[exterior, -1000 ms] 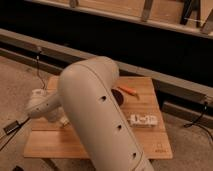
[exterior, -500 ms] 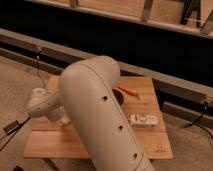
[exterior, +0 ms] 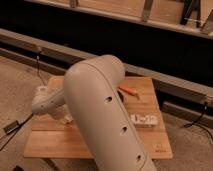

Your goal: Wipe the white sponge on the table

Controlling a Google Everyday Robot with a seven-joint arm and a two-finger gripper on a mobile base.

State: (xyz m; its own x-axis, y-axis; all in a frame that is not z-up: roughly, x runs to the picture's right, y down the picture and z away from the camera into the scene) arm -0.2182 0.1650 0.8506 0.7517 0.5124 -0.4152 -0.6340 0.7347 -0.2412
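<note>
The light-brown wooden table [exterior: 100,142] stands in the middle of the camera view. My large beige arm [exterior: 100,115] crosses it and hides most of its centre. The arm's end with the gripper [exterior: 64,117] reaches down over the left part of the tabletop, close to the surface. The white sponge is not visible as a separate thing; it is hidden by the arm or the gripper.
A lumpy white object with dark marks [exterior: 145,120] lies on the right side of the table. A thin orange object [exterior: 129,91] lies near the far right edge. A dark wall with a ledge runs behind the table. Cables lie on the floor at left [exterior: 12,127].
</note>
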